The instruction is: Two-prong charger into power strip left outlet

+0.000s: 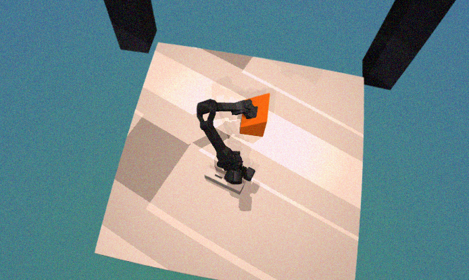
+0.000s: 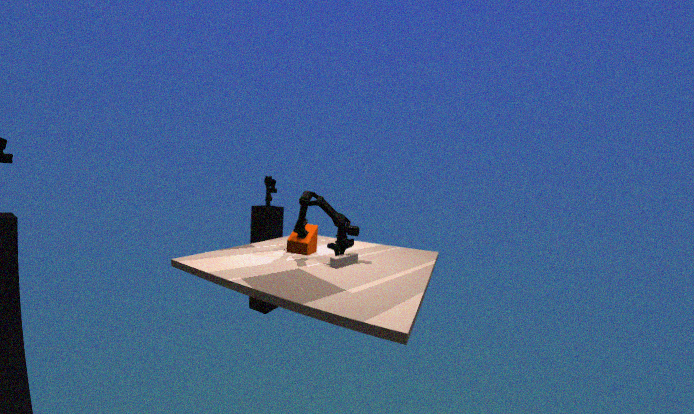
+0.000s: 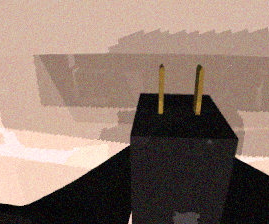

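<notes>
Patchwork tabletop (image 1: 294, 211) (image 2: 383, 292) (image 3: 75, 25) is lying beneath power strip (image 1: 239, 189) (image 2: 343, 260) | claw (image 1: 234, 178) (image 2: 338, 252) (image 3: 173, 156) is pinching black two-prong charger (image 3: 182, 165) near power strip | likely handling light, stiff; body sides suiting grip, sparing prongs

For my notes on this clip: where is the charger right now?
The black charger sits clamped in the tool, above the grey power strip, its two prongs pointing up the wrist view.

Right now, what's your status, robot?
Jaws shut on the charger. Both prongs bare, not plugged in. Power strip beneath, partly hidden from above by the arm. No obstacle seen between.
</notes>
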### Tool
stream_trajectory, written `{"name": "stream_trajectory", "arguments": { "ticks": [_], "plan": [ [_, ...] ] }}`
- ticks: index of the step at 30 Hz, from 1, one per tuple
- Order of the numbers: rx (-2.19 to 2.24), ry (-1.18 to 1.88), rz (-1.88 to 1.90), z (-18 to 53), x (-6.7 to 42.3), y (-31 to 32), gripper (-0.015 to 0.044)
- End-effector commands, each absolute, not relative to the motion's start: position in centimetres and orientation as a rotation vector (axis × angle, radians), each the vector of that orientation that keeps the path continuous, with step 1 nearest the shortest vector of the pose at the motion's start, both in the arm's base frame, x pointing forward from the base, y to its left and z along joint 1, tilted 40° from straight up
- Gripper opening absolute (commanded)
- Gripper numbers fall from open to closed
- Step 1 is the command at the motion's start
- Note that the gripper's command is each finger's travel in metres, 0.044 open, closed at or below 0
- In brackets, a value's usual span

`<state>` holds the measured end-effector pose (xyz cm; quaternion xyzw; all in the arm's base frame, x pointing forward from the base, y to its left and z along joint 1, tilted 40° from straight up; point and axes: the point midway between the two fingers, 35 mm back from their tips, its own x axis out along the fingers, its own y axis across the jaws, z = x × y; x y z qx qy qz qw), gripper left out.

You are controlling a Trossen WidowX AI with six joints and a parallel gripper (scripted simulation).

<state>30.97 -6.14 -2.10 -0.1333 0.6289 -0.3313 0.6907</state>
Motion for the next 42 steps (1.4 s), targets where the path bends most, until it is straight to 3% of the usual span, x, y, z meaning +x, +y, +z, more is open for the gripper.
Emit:
{"name": "stream_trajectory", "arguments": {
  "ticks": [1, 42],
  "plan": [
    [-0.304, 1.405, -0.741, -2.01, 31.13, -6.19, 0.0],
    [-0.304, 1.405, -0.741, -1.88, 31.69, -6.31, 0.0]
  ]
}}
